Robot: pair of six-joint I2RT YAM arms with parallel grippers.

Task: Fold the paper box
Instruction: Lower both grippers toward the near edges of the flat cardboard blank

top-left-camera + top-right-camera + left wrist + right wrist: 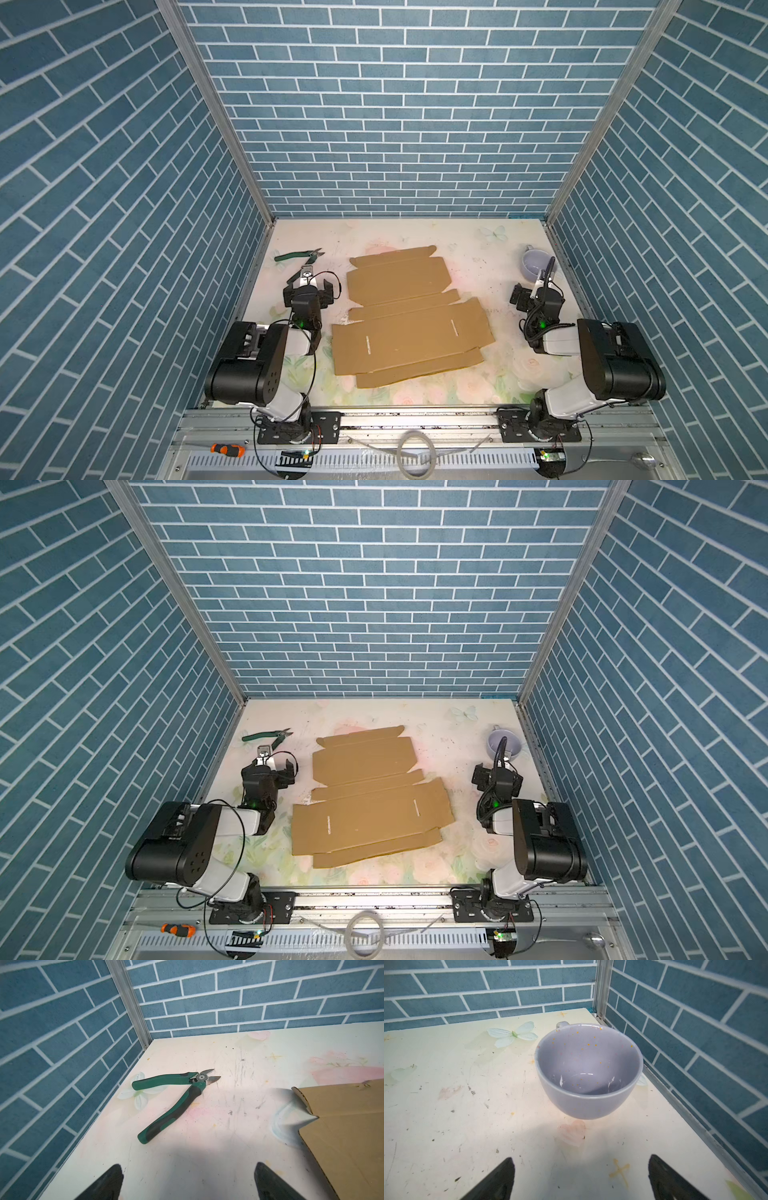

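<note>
Lying flat at the middle of the desk, the paper box is a brown cardboard sheet with its flaps and slits showing. It sits between the two robot arms, within reach of either. No panel is raised in either top view, so the folding appears not yet begun. The left hand hovers near the sheet's far left edge with its jaws spread wide and empty, facing green pliers that lie close to the wall. The right hand, well apart from the cardboard, is equally wide and holds nothing. It points at an empty lilac cup standing upright by the far right corner. Pliers and cup sit off to the sides, probably to keep the work area free — neither touches the box.
</note>
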